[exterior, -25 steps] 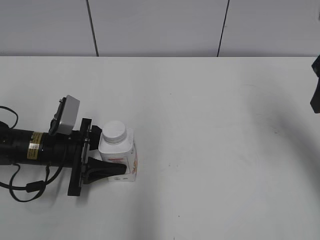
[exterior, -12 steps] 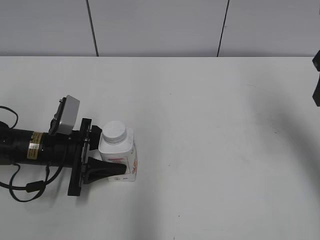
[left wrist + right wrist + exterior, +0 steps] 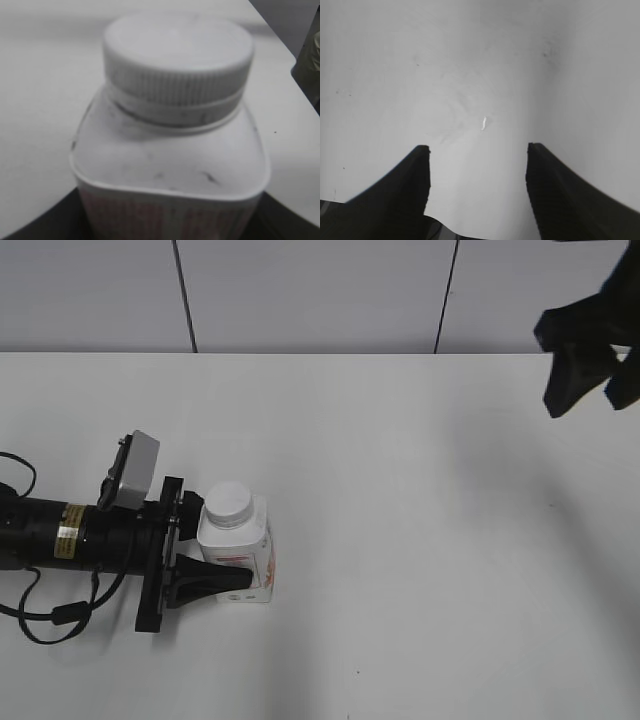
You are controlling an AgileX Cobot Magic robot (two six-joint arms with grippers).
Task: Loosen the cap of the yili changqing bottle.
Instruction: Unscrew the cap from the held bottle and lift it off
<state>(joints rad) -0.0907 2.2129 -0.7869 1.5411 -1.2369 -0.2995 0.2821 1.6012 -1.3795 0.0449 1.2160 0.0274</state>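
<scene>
The yili changqing bottle (image 3: 238, 552) stands upright on the white table at the left, small, white and squarish with red print on its side. Its white ribbed cap (image 3: 229, 502) sits on the neck. My left gripper (image 3: 232, 562) is shut on the bottle's body from the left, one black finger along the front side. In the left wrist view the bottle (image 3: 170, 165) and cap (image 3: 177, 55) fill the frame. My right gripper (image 3: 585, 380) hangs open and empty high at the far right, well away from the bottle. In the right wrist view it (image 3: 477, 150) is open over bare table.
The white table (image 3: 420, 540) stretches from the bottle to the right edge. A grey panelled wall (image 3: 320, 290) stands behind the table's far edge. The left arm's cable (image 3: 45, 615) lies at the left edge.
The right gripper has come into view from the right edge, moving up and left. The left gripper and the bottle have not moved.
</scene>
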